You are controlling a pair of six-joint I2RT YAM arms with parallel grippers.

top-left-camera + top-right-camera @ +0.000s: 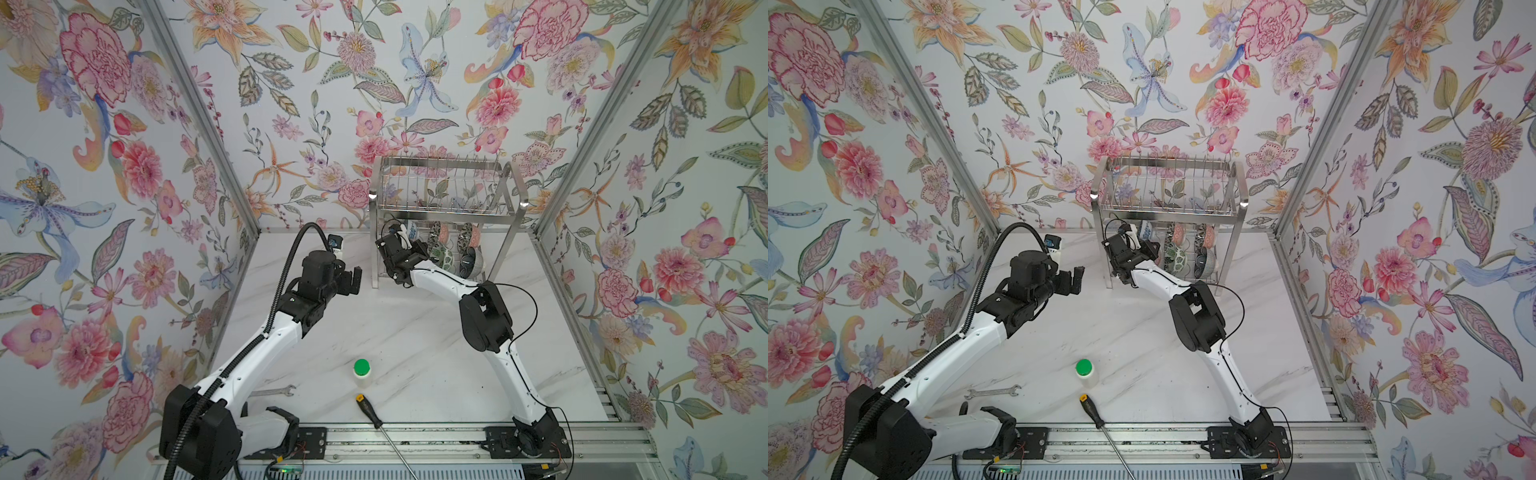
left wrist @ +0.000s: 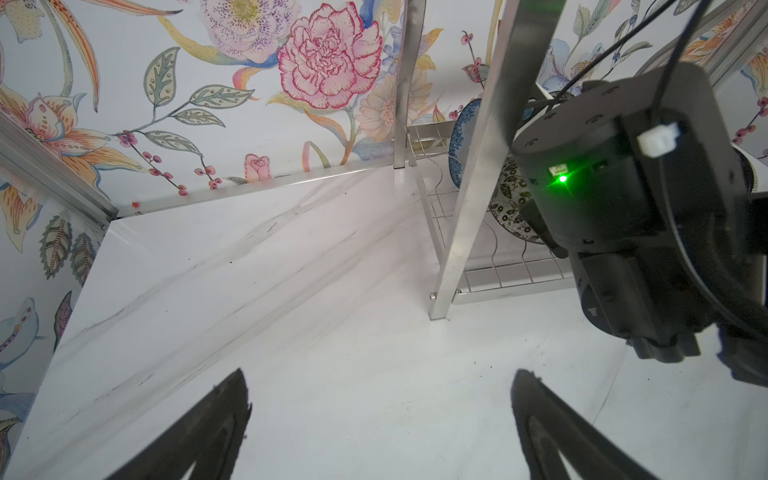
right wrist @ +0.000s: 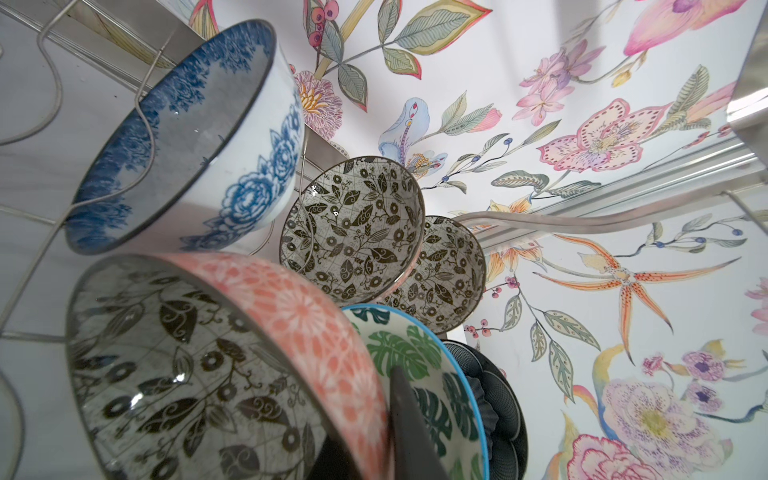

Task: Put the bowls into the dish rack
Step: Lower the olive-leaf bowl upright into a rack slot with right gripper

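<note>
- shiny steel-wire dish rack point(image 1: 376, 216) at the back of the white marble-look table point(image 1: 395, 332), all 6 glossy round ceramic bowls point(image 3: 353, 224) tipped on edge on its lower wavy shelf
- right gripper point(image 1: 420, 248) pinched closed beside the green leaf bowl point(image 3: 399, 349), can't tell if it's pinching anything
- left gripper point(image 1: 352, 281) spread wide, empty, over the tabletop

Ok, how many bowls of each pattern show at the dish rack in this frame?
black-and-white floral bowl: 3
blue floral bowl: 1
green leaf bowl: 1
dark navy bowl: 1
Total: 6
</note>
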